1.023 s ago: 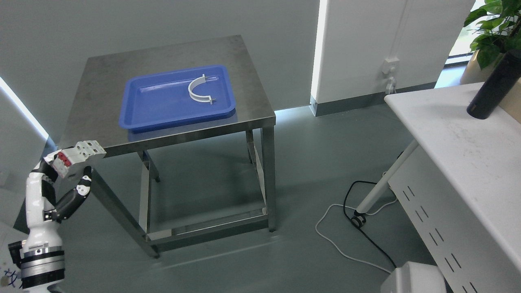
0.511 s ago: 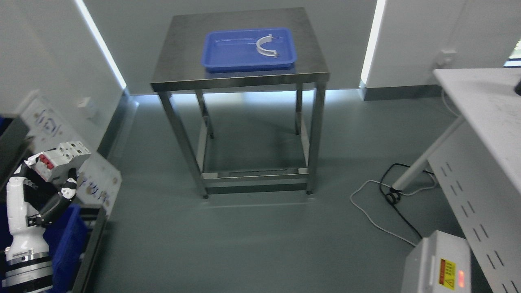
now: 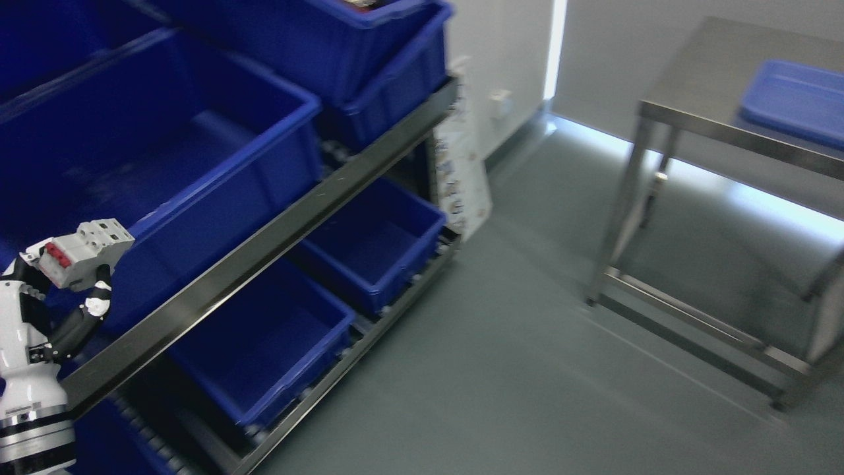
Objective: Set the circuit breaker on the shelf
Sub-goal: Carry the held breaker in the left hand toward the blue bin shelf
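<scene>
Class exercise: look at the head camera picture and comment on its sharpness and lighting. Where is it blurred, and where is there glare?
Head view: motion blur softens the whole picture, most plainly the blue bins and the steel table; a bright light strip on the wall glares white and reflects off the floor under the table; the left hand holding the circuit breaker is somewhat sharper.

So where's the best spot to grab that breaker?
Around its narrow middle, as the left hand does now: fingers across the flat sides of the breaker, coming from below. The body is a blocky slab, so the flat faces probably give a firm pinch, and the red switch end stays clear.
</scene>
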Available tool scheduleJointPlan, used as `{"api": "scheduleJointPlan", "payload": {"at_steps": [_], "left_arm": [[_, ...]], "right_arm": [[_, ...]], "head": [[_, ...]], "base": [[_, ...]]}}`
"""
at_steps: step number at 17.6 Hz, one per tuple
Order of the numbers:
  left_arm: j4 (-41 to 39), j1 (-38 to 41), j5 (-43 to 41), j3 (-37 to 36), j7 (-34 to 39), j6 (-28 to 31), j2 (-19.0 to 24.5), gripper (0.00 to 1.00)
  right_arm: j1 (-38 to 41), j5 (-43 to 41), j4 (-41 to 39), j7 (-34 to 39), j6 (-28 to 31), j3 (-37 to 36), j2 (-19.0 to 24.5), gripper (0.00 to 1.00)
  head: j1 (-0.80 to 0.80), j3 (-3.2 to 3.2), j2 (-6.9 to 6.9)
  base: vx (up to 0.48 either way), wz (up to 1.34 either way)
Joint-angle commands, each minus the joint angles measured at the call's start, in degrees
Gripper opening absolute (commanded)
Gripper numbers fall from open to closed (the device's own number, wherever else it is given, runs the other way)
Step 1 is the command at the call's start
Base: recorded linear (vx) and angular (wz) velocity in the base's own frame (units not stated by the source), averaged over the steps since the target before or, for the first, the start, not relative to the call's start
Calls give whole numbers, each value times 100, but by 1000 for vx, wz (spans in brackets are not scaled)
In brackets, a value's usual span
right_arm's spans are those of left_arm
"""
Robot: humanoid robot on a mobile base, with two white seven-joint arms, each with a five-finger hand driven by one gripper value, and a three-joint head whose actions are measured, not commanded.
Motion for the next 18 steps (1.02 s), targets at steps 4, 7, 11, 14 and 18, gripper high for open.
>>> {"api": "scheduleJointPlan", "payload": {"at_steps": [4, 7, 11, 14, 18], "left_arm": [[-157, -846, -61, -421, -116, 806, 82, 10], [-43, -1391, -517, -604, -159, 1728, 104, 10], [930, -2225, -983, -1264, -283, 2099, 823, 10], [1887, -2894, -1194, -1799, -283, 2117, 1351, 11], [3144, -3588, -1397, -2248, -335, 2117, 1923, 11]], "right_arm": [[1, 0, 0, 3, 316, 114, -100, 100], [1, 0, 0, 3, 316, 114, -100, 100], [1, 0, 0, 3, 316, 114, -100, 100], [1, 0, 0, 3, 316, 114, -100, 100], [1, 0, 0, 3, 316, 114, -100, 100]], "head": [[0, 0, -1], [0, 0, -1], [0, 0, -1], [0, 0, -2], [0, 0, -3]], "base": [[-78, 1445], [9, 1031], [81, 621], [112, 353], [146, 247]]}}
